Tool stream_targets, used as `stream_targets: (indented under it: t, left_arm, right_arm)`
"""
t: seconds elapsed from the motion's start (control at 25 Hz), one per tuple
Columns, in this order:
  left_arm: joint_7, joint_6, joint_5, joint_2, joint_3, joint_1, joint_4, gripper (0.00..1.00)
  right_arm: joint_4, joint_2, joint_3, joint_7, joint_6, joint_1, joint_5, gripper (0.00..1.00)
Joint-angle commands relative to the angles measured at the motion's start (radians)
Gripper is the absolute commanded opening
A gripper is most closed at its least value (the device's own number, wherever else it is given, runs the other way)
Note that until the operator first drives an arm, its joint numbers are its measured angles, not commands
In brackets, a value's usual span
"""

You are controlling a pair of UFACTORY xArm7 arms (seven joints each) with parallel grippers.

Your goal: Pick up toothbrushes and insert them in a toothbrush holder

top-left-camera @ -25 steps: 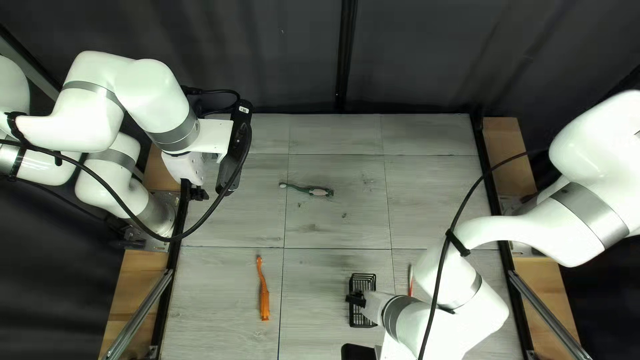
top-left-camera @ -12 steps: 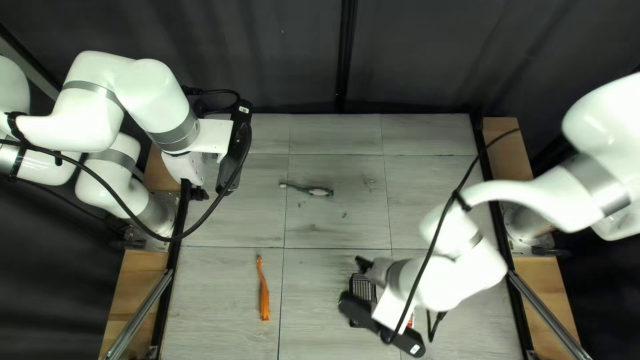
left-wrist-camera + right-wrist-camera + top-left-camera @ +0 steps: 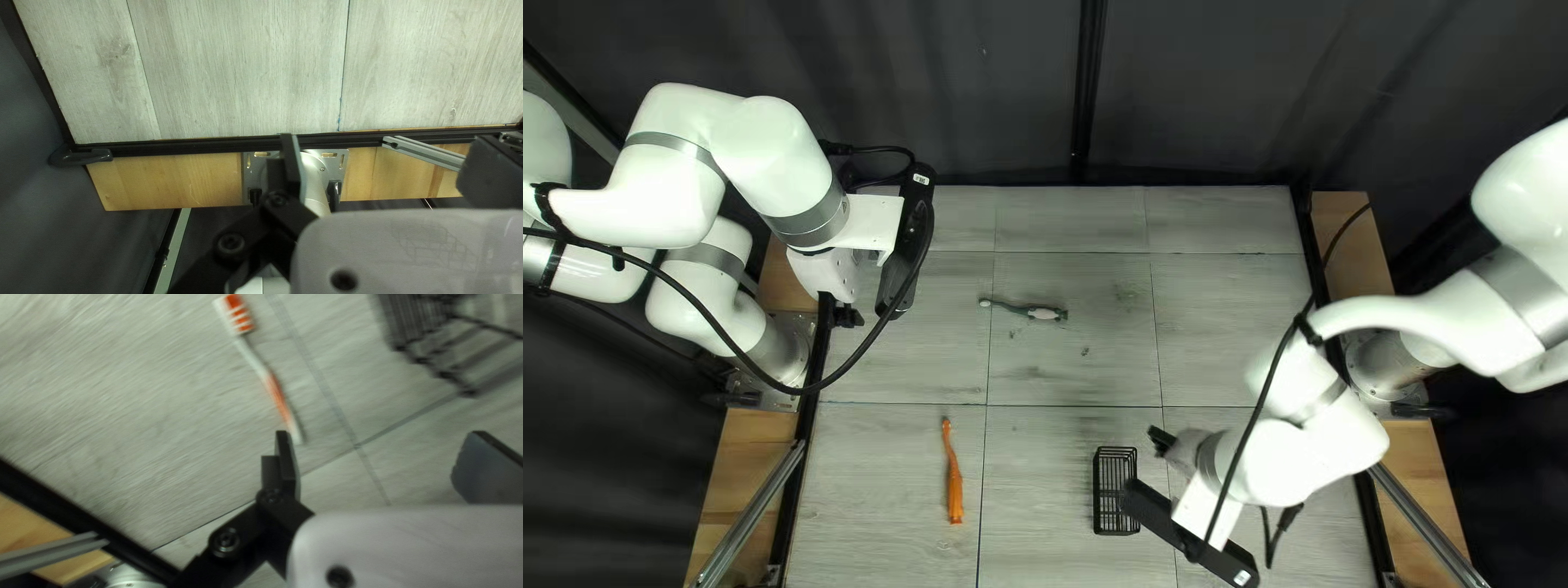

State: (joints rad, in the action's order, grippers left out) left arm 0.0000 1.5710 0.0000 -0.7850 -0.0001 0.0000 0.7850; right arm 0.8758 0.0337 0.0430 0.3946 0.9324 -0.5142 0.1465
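White-orange toothbrush (image 3: 277, 396) shows only in right wrist view; left pincer (image 3: 847, 316), right pincer (image 3: 1162, 440) gape.

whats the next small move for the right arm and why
Probably shift the right tool sideways toward the orange-and-white toothbrush and line up before lowering. The fingers stand open and hold nothing, and in the right wrist view the brush's handle end shows close by one fingertip rather than centred between the two.

The rounded, glossy white left arm (image 3: 768, 152) and matching right arm (image 3: 1323, 452) wear silver-grey bands (image 3: 812, 223). A slim black cable (image 3: 795, 390) runs along each, and both carry black housings (image 3: 904, 261) with small white labels (image 3: 921, 179).
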Motion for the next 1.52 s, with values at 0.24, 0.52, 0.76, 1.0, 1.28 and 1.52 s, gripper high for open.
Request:
stream_targets:
  t: [0.24,0.52,0.76,1.0,1.28,1.52]
  left_arm:
    - [0.000,0.000,0.000,0.000,0.000,0.000,0.000,1.00]
    - [0.000,0.000,0.000,0.000,0.000,0.000,0.000,1.00]
    - [0.000,0.000,0.000,0.000,0.000,0.000,0.000,1.00]
    - [0.000,0.000,0.000,0.000,0.000,0.000,0.000,1.00]
    - [0.000,0.000,0.000,0.000,0.000,0.000,0.000,1.00]
    - [0.000,0.000,0.000,0.000,0.000,0.000,0.000,1.00]
  right_arm:
    - [-0.066,0.060,0.012,0.123,-0.058,-0.004,-0.014,1.00]
    - [-0.077,0.138,0.009,0.163,-0.140,0.003,0.002,1.00]
    - [-0.106,0.153,-0.007,0.181,-0.181,0.019,0.022,1.00]
    - [-0.116,0.171,-0.021,0.213,-0.188,0.039,0.023,1.00]
    - [-0.096,0.198,-0.031,0.223,-0.136,0.046,0.034,1.00]
    - [-0.078,0.209,-0.035,0.210,-0.100,0.041,0.048,0.94]
